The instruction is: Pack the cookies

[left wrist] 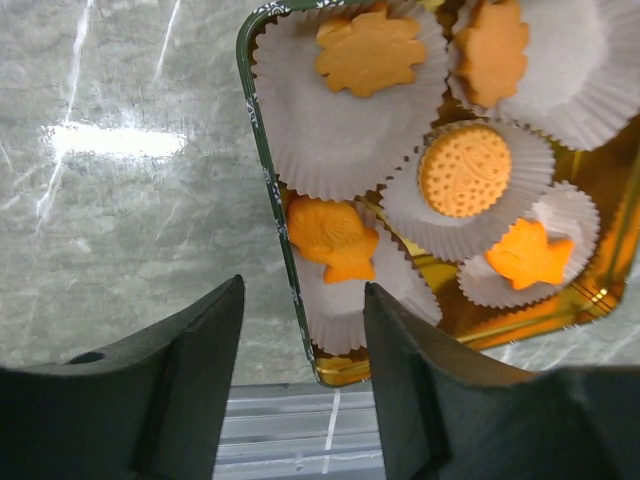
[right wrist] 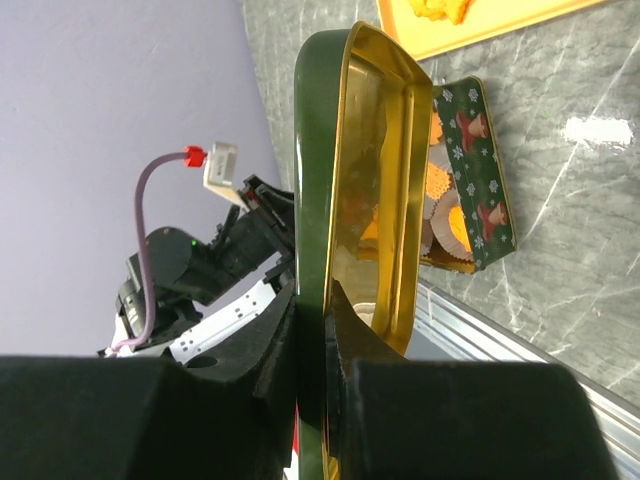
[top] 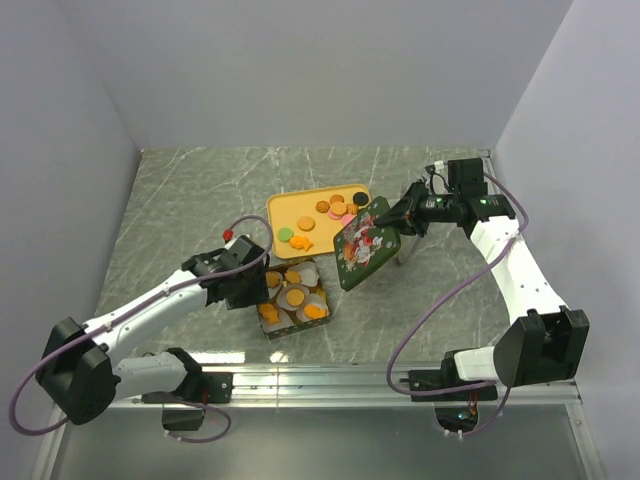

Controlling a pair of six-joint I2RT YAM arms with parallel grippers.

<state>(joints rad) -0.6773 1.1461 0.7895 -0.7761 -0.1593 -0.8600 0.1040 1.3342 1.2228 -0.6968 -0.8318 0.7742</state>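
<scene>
The cookies lie in two places. Several orange ones (left wrist: 465, 170) sit in white paper cups inside the green tin (top: 270, 325), and others (top: 335, 208) lie on the yellow tray (top: 285, 208). My left gripper (top: 258, 290) is open at the tin's left side. In the left wrist view the gripper (left wrist: 303, 345) straddles the tin's wall (left wrist: 268, 170) near its corner without gripping it. My right gripper (top: 400, 218) is shut on the rim of the green tin lid (top: 362, 248). It holds the lid (right wrist: 315, 180) tilted above the table to the right of the tray and the tin.
The tin (right wrist: 487, 180) with its Christmas pattern and the tray's corner (right wrist: 480, 25) also show in the right wrist view. A metal rail (top: 320, 380) runs along the table's near edge. Grey walls stand on the left, back and right.
</scene>
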